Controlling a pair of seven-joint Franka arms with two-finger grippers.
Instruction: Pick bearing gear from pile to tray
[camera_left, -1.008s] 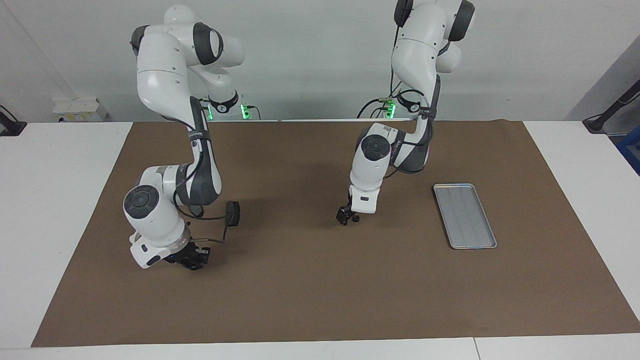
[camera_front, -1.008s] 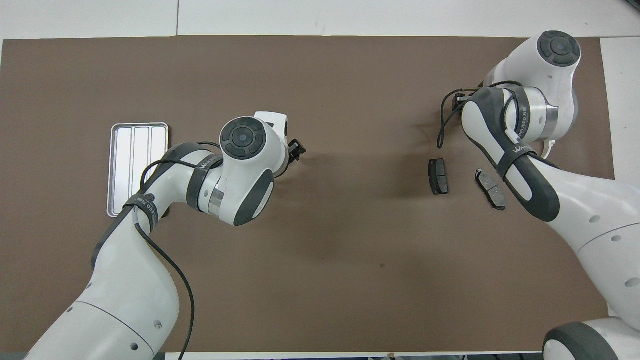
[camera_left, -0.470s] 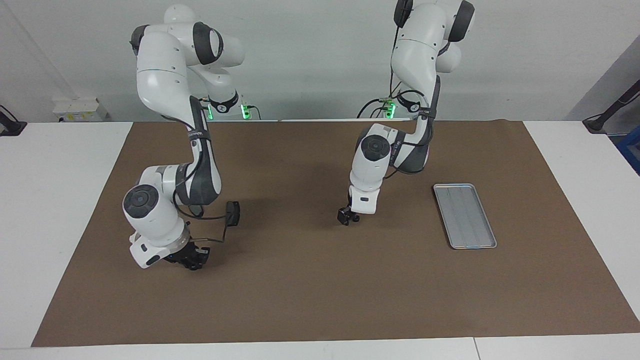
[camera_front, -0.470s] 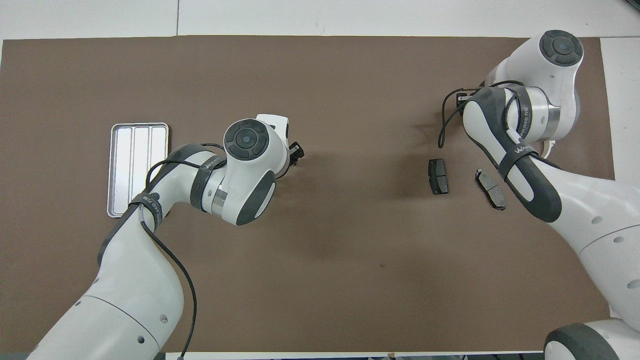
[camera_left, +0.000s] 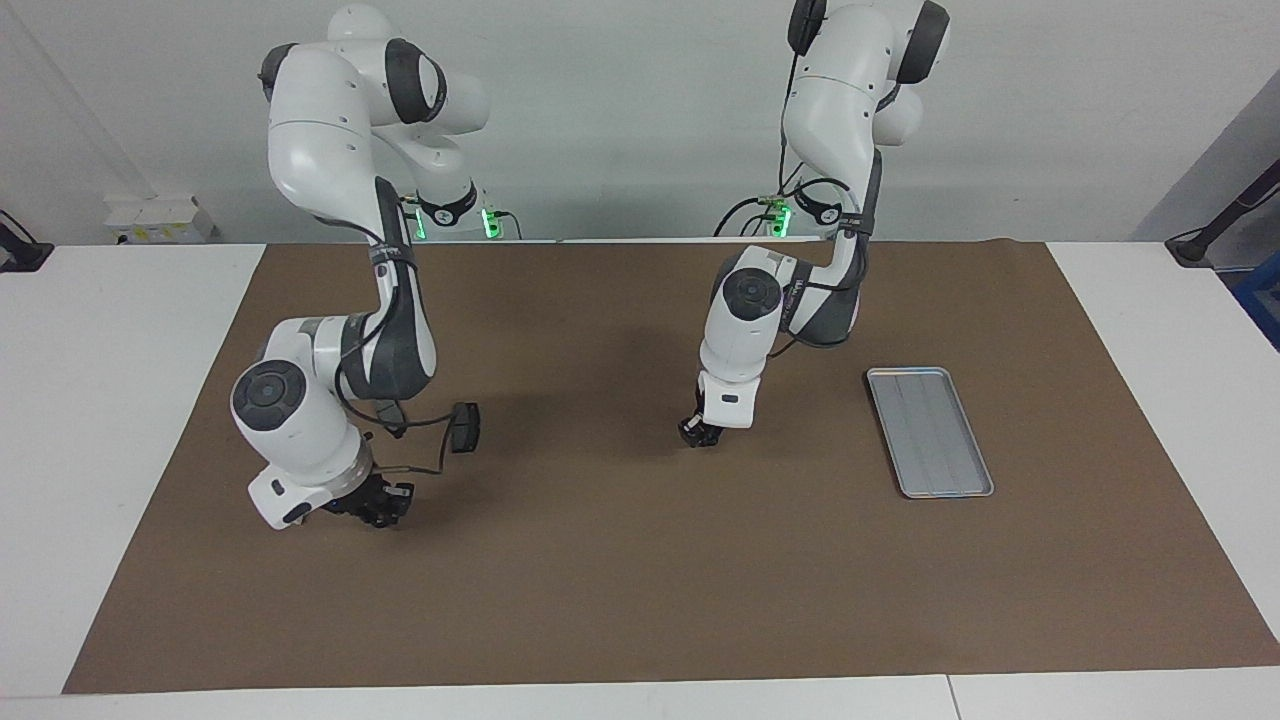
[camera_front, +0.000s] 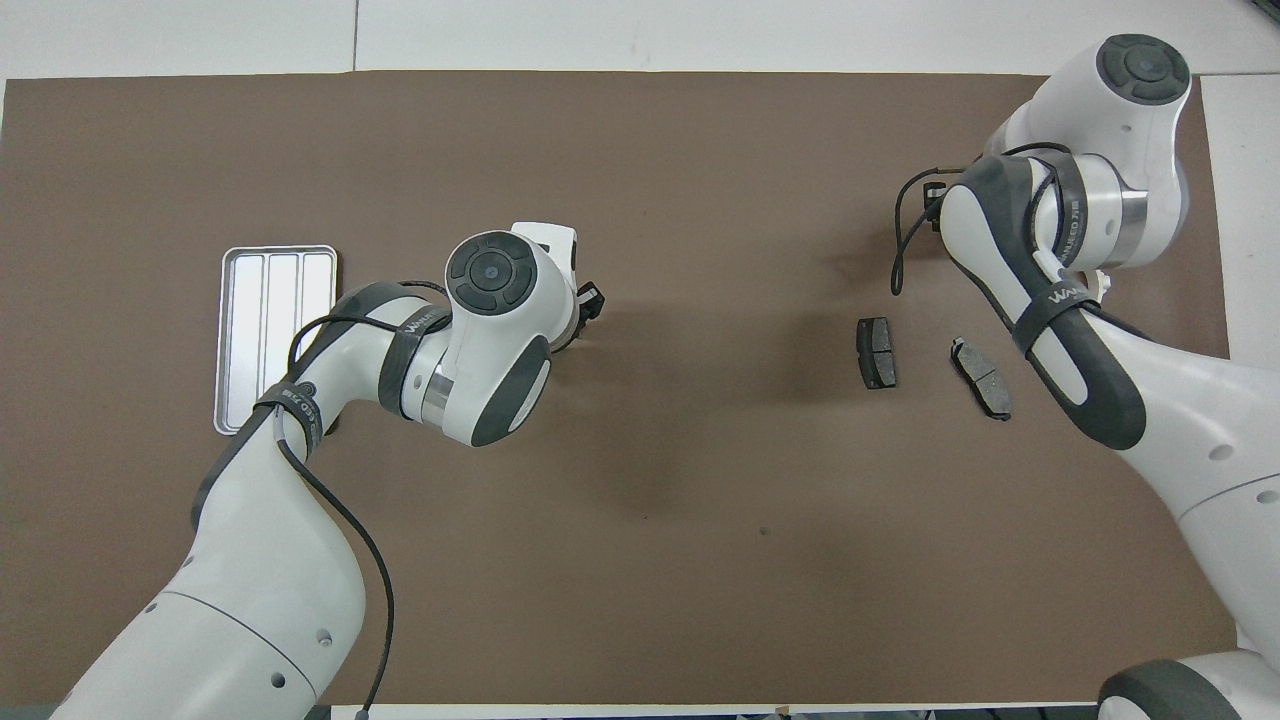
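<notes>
- Left gripper (camera_left: 700, 432): partly closed, tips down at the mat (camera_left: 620, 580) near mid-table, between the tray and the pads. A small dark shape sat at the tips; whether it was a bearing gear, and whether it was gripped, could not be told.
- Right gripper (camera_left: 378, 512): low over the mat at the right arm's end of the table. Its opening could not be told, and nothing was seen in its hold. Rising from the mat.
- Pads (camera_front: 877, 352) (camera_front: 982, 377): two, dark grey, flat on the mat, apart from each other, beside the right arm. Neither was touched.
- Tray (camera_left: 930, 432): silver, empty, flat on the mat toward the left arm's end of the table, well apart from the left gripper.
- Bearing gears: none in the tray and none seen loose on the mat.
- Step in hand, by judgement: the pinch on a small part at mid-table, with the carry not yet begun.
- Next move, by judgement: a straight lift clear of the mat, a short swing to above the tray, then a low release so a round part would not roll over the rim.
</notes>
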